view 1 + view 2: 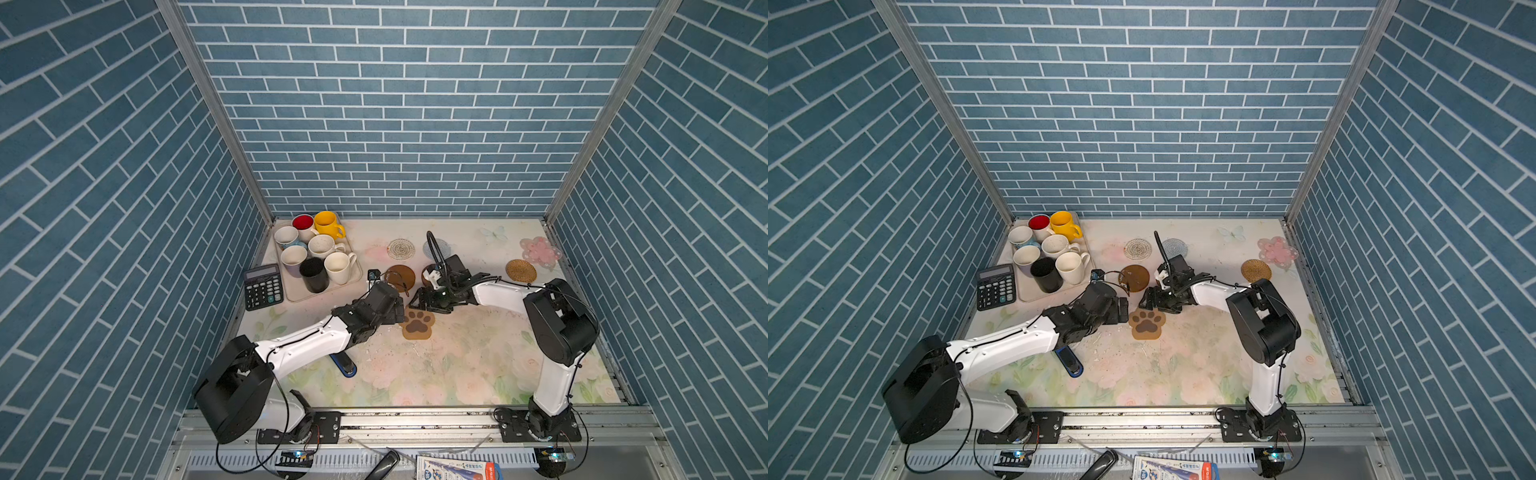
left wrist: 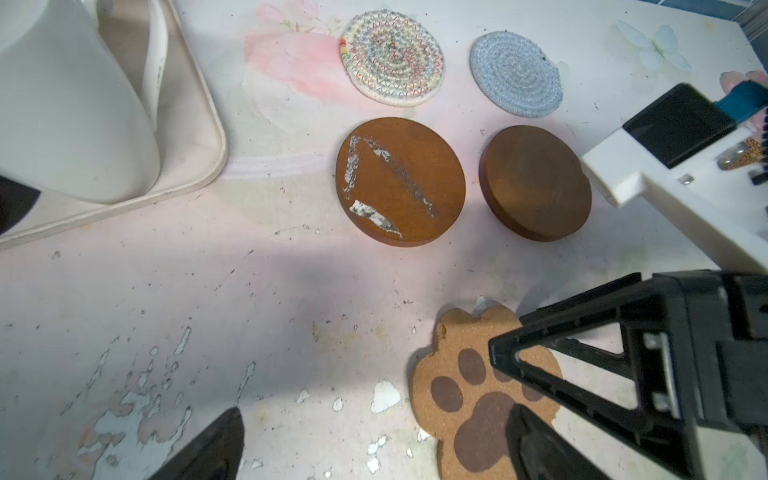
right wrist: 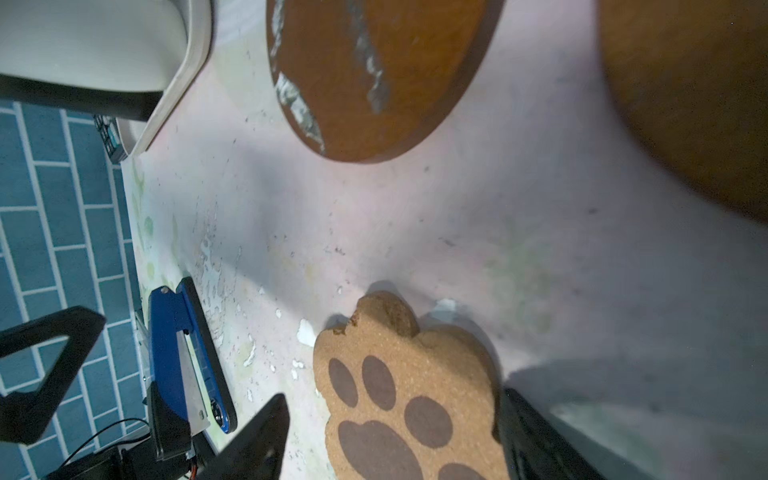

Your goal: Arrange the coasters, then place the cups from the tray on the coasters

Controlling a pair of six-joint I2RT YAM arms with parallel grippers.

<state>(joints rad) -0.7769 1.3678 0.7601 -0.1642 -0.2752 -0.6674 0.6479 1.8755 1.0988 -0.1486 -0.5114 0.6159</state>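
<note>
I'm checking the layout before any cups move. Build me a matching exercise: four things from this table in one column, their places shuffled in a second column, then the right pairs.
Things:
1. yellow mug
2. paw-shaped coaster
3. calculator
4. pink flower coaster

Places:
A. far right corner of the table
B. just left of the tray
C. on the tray, at its far right corner
D. nearer the front than every other coaster

Pairs: 1-C, 2-D, 3-B, 4-A
</note>
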